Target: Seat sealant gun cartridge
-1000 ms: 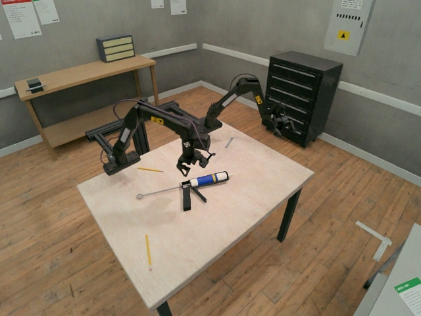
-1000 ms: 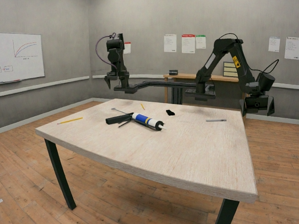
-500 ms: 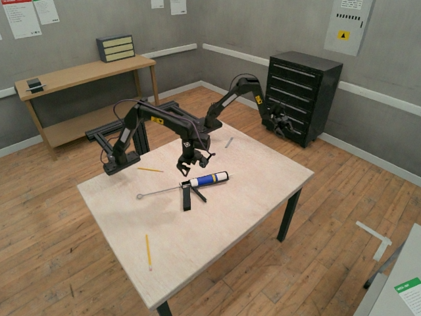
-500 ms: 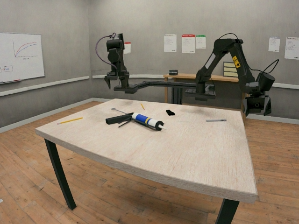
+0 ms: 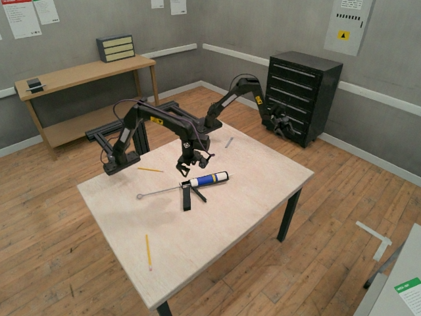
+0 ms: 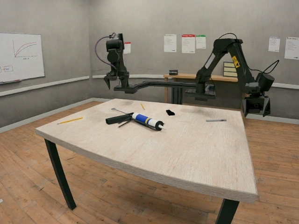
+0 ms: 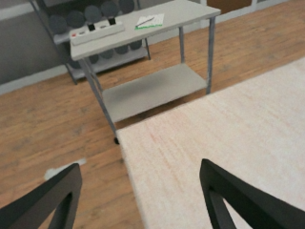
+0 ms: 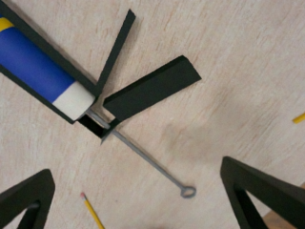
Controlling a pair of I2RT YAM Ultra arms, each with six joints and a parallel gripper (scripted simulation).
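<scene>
Rod (image 5: 159,193) (image 6: 120,111) (image 8: 150,161) drawn back, cartridge (image 5: 204,180) (image 6: 141,118) (image 8: 35,67) in gun (image 5: 186,200) (image 6: 118,118) (image 8: 152,88); final push seemingly left. Right hand (image 5: 194,168) (image 6: 109,84) (image 8: 138,168), left hand (image 5: 285,133) (image 6: 255,114) (image 7: 140,166) wide, empty.

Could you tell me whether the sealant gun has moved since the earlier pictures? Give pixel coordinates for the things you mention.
No. In the top view, the sealant gun (image 5: 186,199) (image 6: 117,119) (image 8: 152,89) lies in the same place relative to the edges of the table (image 5: 237,217) (image 6: 181,149) (image 7: 181,143) (image 8: 248,86).
</scene>
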